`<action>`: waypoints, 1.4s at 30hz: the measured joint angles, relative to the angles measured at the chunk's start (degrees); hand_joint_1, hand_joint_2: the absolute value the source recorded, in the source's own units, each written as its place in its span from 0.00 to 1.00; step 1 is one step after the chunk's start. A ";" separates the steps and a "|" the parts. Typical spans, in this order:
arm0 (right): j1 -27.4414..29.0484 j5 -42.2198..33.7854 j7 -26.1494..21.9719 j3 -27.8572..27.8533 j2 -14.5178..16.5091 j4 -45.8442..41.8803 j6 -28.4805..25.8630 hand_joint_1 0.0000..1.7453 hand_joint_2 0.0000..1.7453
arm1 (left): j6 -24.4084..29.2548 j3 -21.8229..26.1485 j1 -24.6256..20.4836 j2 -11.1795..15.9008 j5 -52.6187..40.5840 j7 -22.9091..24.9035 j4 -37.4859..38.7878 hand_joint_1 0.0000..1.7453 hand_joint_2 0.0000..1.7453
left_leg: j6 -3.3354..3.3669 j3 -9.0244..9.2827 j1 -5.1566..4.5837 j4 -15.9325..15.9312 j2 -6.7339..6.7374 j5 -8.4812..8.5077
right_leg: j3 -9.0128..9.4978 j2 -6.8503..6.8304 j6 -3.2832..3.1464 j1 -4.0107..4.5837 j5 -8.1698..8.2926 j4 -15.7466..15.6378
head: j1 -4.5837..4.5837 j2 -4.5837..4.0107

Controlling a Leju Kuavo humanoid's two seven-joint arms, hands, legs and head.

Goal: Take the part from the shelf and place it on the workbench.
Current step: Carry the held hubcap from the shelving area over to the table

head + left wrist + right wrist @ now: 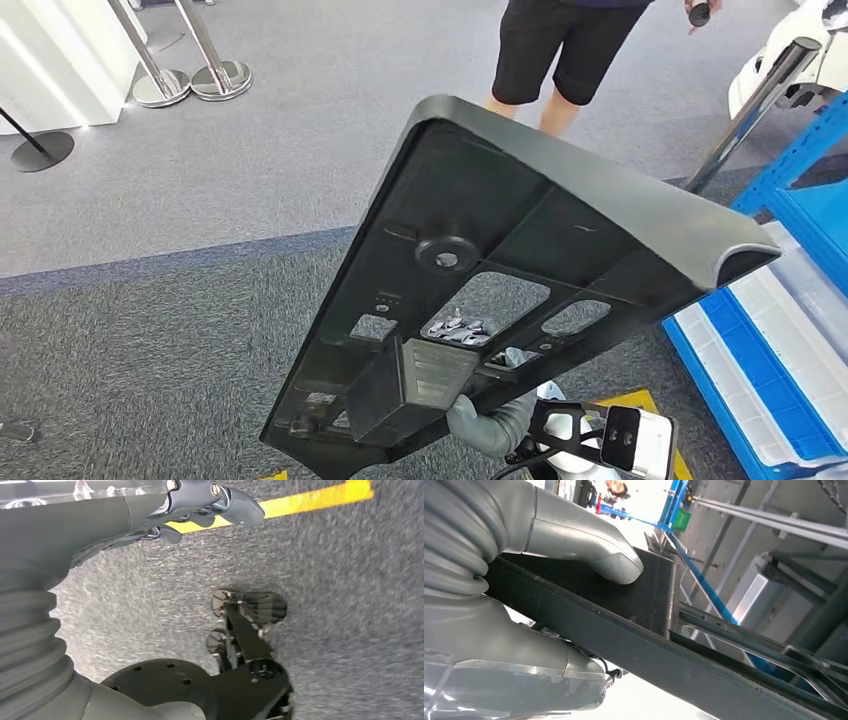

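While bearing no readable writing, part (520, 230) sits gripped by right hand (549, 580).

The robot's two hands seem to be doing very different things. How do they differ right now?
The right hand grips the big black part, with its thumb pressed on a boxy block of it. The left hand holds nothing. The right hand is raised under the tilted part, while the left hand hangs over the grey carpet near a yellow line. Both have the same grey ribbed wrist covers.
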 joint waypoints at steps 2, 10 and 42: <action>-0.18 0.28 0.02 -0.17 -0.14 0.08 0.01 1.00 1.00 | -0.21 0.00 -0.31 -0.25 0.08 -0.45 0.00 0.00 1.00 | 0.44 0.05 0.08 -0.19 -1.14 0.27 | -3.11 2.80 0.23 -0.20 -3.51 6.59 | 0.04 -0.01; -2.57 1.48 1.16 -0.34 -0.67 0.76 0.10 1.00 1.00 | -0.76 0.00 -0.65 -0.97 0.26 -1.29 0.00 0.00 1.00 | -0.25 -0.50 -0.01 1.02 -6.72 0.03 | -1.23 7.21 0.08 -0.96 2.11 0.19 | 0.02 0.00; -2.13 0.21 1.64 -0.68 -2.28 2.30 0.09 1.00 1.00 | -1.14 -0.15 -0.55 -1.65 1.89 -2.35 0.00 0.00 1.00 | -0.18 -0.68 -0.27 1.12 -7.50 -0.28 | -1.26 7.97 -0.07 -0.81 2.46 -0.92 | -0.11 -0.01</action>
